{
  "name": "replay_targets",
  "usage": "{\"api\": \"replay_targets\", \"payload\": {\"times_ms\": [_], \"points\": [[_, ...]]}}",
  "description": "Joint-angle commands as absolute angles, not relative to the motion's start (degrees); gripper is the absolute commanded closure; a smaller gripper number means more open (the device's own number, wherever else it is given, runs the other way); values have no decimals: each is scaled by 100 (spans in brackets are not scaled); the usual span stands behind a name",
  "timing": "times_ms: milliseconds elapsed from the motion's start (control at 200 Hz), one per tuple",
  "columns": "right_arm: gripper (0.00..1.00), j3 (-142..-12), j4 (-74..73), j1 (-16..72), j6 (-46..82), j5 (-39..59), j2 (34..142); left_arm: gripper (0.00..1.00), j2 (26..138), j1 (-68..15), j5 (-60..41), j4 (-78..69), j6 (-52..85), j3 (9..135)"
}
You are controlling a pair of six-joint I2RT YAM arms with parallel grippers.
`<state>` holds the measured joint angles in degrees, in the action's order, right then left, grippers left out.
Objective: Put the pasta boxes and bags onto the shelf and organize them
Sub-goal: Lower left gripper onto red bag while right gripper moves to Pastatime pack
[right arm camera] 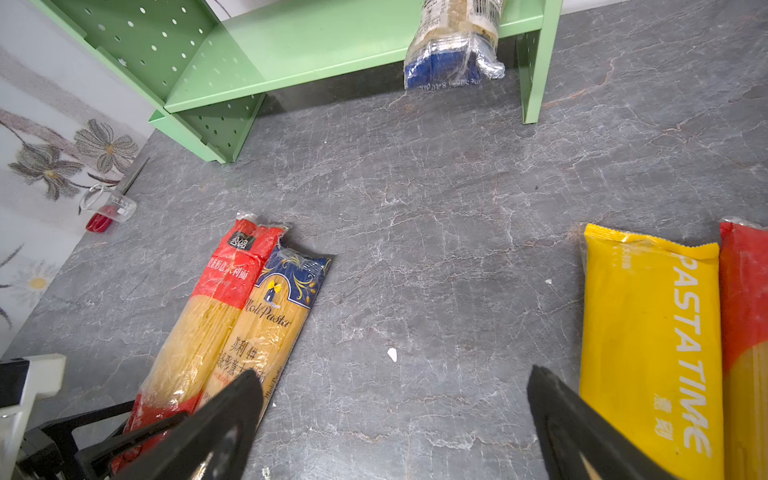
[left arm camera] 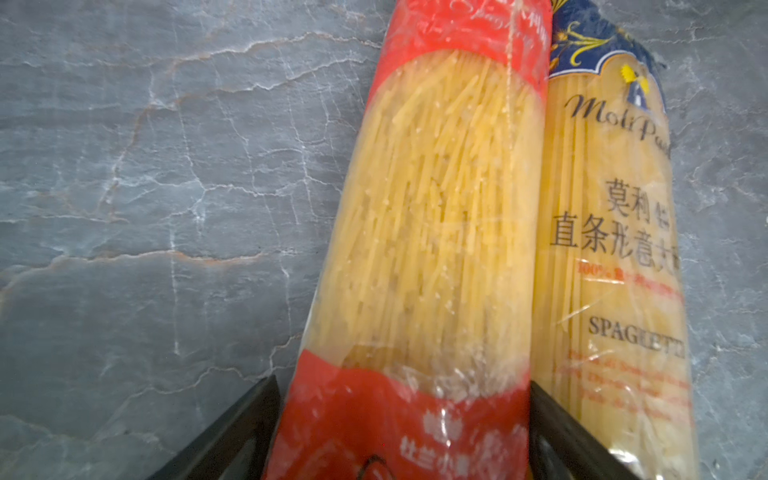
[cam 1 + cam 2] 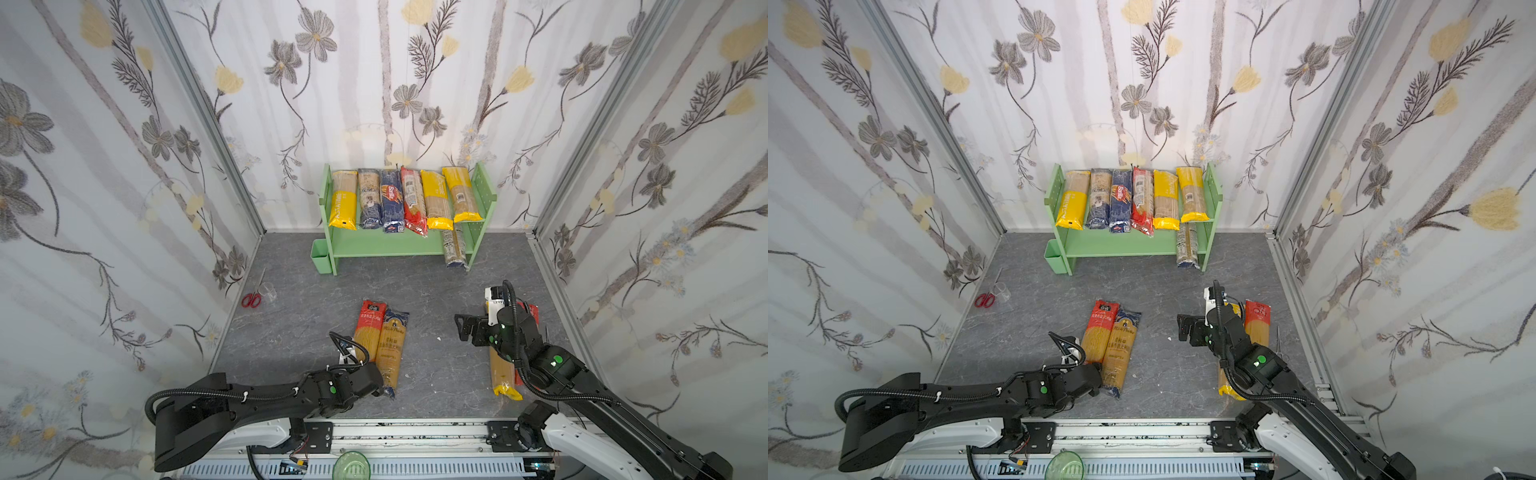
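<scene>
While agape, L gripper [image 2: 402,382] straddles red bag [image 2: 436,199]

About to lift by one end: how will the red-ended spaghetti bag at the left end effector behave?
Probably fairly stiff: the red-ended spaghetti bag is packed with straight strands. Its glossy film may slip. Held near one end, it could tip down; strands look brittle.
</scene>
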<state>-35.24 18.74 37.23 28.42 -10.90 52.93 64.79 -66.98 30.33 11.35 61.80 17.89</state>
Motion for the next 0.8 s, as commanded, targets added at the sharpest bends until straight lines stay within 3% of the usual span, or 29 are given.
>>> {"api": "replay_targets", "payload": {"times_ms": [0,285,460,794], "points": [[0,-3467,1518,3727,2803,-1125,5282,7,6584,-6687,2768,1512,6459,1721],[0,-3414,1448,3731,2792,-1140,5282,9,6773,-6354,2974,1503,6102,1919],[0,-3385,1440,3727,2793,-1200,5291,28,6724,-5840,2963,1435,5564,2123],[0,-3286,1347,3727,2794,-1223,5254,31,6863,-5489,2920,1065,5084,2336]]}}
